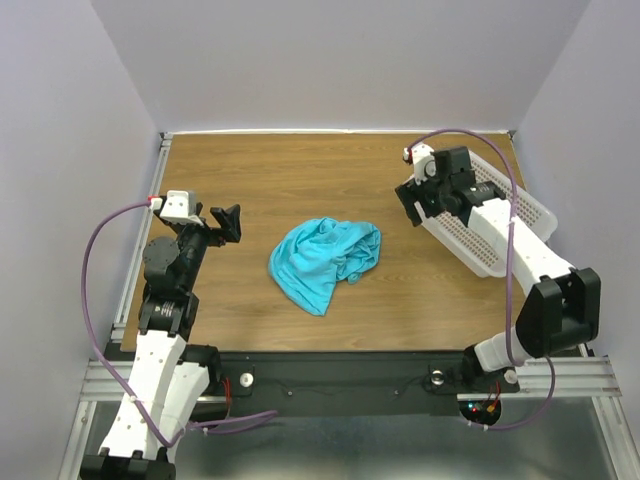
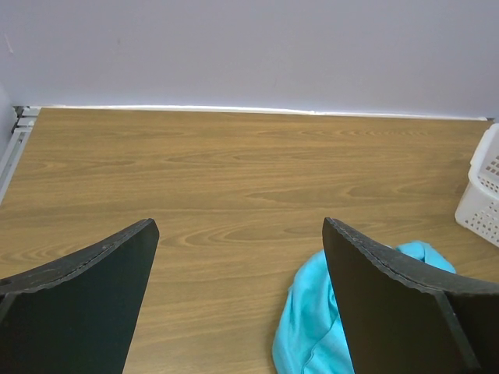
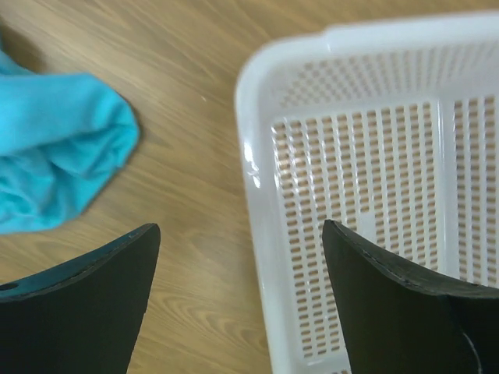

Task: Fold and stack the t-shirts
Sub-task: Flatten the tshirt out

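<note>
One turquoise-blue t-shirt (image 1: 326, 260) lies crumpled in a heap near the middle of the wooden table. It shows low right in the left wrist view (image 2: 316, 327) and at the left edge of the right wrist view (image 3: 54, 148). My left gripper (image 1: 228, 222) is open and empty, held above the table to the left of the shirt. My right gripper (image 1: 412, 203) is open and empty, held above the near left rim of the white mesh basket (image 1: 500, 225), to the right of the shirt.
The white mesh basket (image 3: 366, 195) stands at the table's right side and looks empty; a corner of it shows in the left wrist view (image 2: 482, 195). Lavender walls close the back and sides. A metal rail (image 1: 135, 260) runs along the left edge.
</note>
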You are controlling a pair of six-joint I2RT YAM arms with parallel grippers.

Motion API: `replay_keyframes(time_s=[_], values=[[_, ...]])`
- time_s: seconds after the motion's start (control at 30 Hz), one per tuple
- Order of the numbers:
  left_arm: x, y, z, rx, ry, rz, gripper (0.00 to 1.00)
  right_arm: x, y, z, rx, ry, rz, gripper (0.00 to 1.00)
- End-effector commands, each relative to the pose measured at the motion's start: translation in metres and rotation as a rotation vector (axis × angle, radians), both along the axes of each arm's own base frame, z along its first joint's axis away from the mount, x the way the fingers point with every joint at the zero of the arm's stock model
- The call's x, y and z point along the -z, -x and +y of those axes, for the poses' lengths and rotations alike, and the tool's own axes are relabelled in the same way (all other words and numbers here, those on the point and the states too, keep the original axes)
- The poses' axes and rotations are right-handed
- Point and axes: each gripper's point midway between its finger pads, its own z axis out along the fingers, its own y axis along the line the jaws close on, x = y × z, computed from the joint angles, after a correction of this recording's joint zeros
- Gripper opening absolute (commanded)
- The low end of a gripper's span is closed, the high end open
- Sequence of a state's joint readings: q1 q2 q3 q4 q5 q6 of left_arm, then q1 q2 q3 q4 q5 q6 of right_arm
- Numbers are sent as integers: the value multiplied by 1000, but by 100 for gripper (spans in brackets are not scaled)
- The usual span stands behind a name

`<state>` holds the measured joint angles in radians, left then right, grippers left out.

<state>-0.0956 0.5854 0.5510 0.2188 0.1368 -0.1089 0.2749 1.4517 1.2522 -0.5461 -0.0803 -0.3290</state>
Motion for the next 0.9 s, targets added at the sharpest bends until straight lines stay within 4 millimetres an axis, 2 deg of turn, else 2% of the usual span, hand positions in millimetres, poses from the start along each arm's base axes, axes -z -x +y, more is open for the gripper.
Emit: replay_keyframes(time_s=[0.0, 0.1, 0.27, 0.37, 0.47, 0.5, 0.53, 0.57, 0.67, 0.7, 0.73, 0.77, 0.87], values=[[-21, 3, -1, 10, -6, -75, 99, 23, -13, -49, 137, 176, 16, 88], [-23, 4, -2, 15, -6, -82, 98, 42, -20, -64, 174, 170, 69, 81], [-24, 5, -3, 22, -8, -85, 98, 66, -18, -61, 134, 147, 135, 80], [-25, 5, -3, 23, -6, -88, 98, 79, -20, -68, 144, 172, 166, 75], [-25, 6, -4, 26, -6, -89, 99, 83, -35, -90, 217, 182, 170, 61], [-26, 6, -4, 27, -5, -91, 98, 76, -44, -104, 263, 182, 152, 53], [-26, 6, -4, 27, -5, -92, 98, 82, -45, -112, 283, 188, 166, 51], [-26, 6, -4, 29, -7, -93, 99, 80, -56, -127, 323, 195, 155, 47], [-25, 6, -5, 33, -4, -90, 99, 75, -79, -139, 362, 184, 133, 39], [-26, 5, -5, 35, -3, -92, 98, 74, -86, -151, 391, 178, 127, 37], [-26, 5, -6, 37, -3, -93, 98, 72, -92, -152, 398, 173, 120, 35], [-25, 6, -6, 38, -3, -92, 98, 60, -105, -152, 413, 152, 85, 34], [-24, 5, -6, 38, -2, -88, 98, 67, -124, -149, 432, 112, 92, 33]])
